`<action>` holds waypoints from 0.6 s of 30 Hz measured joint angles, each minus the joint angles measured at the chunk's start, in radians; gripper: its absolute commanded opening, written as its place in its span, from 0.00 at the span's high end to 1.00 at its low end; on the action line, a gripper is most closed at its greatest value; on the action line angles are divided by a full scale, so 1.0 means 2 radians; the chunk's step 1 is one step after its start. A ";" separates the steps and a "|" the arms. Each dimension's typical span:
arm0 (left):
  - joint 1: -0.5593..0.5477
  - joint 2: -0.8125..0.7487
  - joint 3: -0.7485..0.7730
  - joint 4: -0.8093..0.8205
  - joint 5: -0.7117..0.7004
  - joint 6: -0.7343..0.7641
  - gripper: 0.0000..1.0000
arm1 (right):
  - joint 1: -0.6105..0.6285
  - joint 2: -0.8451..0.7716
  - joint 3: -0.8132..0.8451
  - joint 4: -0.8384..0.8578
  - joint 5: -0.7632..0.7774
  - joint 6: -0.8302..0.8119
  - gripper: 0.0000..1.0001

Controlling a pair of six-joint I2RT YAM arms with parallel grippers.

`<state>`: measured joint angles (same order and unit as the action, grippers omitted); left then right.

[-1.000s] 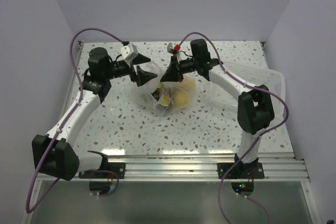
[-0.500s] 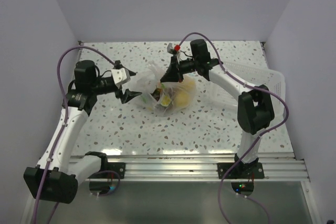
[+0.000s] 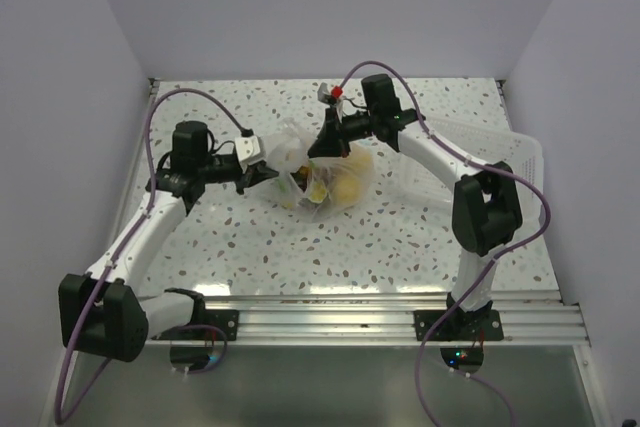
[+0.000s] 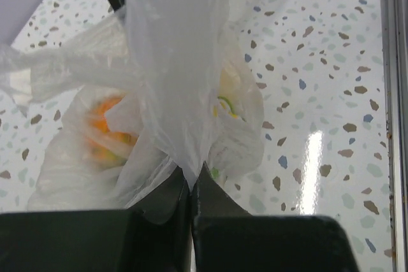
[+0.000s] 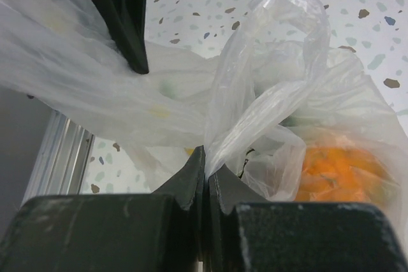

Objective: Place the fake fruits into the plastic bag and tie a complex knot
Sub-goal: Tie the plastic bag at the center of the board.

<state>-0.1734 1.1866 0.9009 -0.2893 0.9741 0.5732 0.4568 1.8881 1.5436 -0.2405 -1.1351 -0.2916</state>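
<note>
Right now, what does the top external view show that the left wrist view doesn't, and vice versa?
Only top external: the white tray at the right, and the whole right arm reaching to the plastic bag. Only left wrist: the left gripper shut on a fold of the bag, seen close. Both: the fake fruits inside the bag, on the speckled table.

1. The left gripper [image 4: 192, 179] is at the bottom, with its two dark jaws pressed together.
2. They pinch a thin sheet of the plastic bag [image 4: 172, 62].
3. An orange fruit [image 4: 105, 128] and a yellow fruit [image 4: 229, 90] show through the bag.
4. The bag sits on a speckled table [image 4: 319, 93].
</note>
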 measured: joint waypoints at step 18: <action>-0.070 0.084 0.000 0.243 -0.063 -0.246 1.00 | -0.002 0.003 0.023 -0.111 -0.010 -0.088 0.34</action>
<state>-0.3130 1.3556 0.9005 0.1970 0.8474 0.0811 0.4530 1.8935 1.5894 -0.4629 -1.1542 -0.4679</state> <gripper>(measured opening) 0.019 0.642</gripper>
